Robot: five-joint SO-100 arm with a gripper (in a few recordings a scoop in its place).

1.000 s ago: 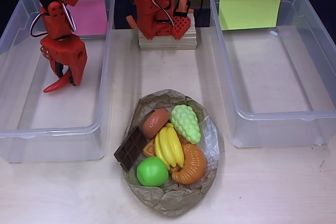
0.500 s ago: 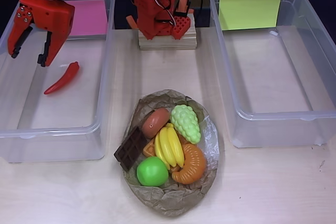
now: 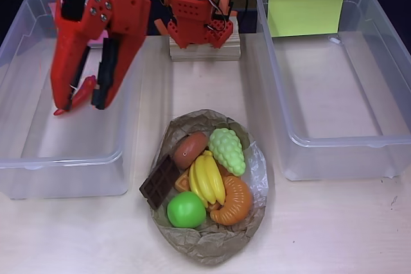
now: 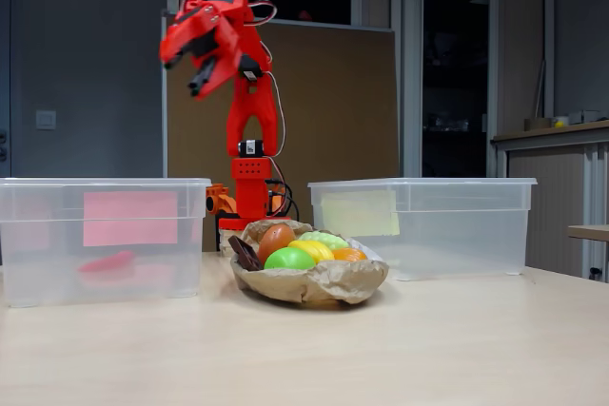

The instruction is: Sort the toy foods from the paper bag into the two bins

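The red chili point(image 3: 84, 87) lies in the left clear bin point(image 3: 19, 152), partly behind my gripper; it shows through the bin wall as the chili point(image 4: 107, 261). My red gripper point(image 3: 80, 103) hangs open and empty high above that bin, also seen as the gripper point(image 4: 181, 78). The brown paper bag point(image 3: 212, 245) at centre front holds green grapes point(image 3: 228, 149), brown potato point(image 3: 189, 149), yellow bananas point(image 3: 207, 178), orange croissant point(image 3: 234, 200), green apple point(image 3: 186, 210), chocolate bar point(image 3: 158, 182) and a bit of orange waffle point(image 3: 182, 181). The right bin point(image 3: 334, 139) with its yellow-green label point(image 3: 305, 12) is empty.
The arm's base sits on a wooden block point(image 3: 204, 48) between the bins at the back. A pink label point(image 4: 128, 218) marks the left bin. Bare tabletop lies in front of both bins and around the paper bag point(image 4: 314, 282).
The gripper left the chili lying in the left bin, then rose high. The chili stays where it was.
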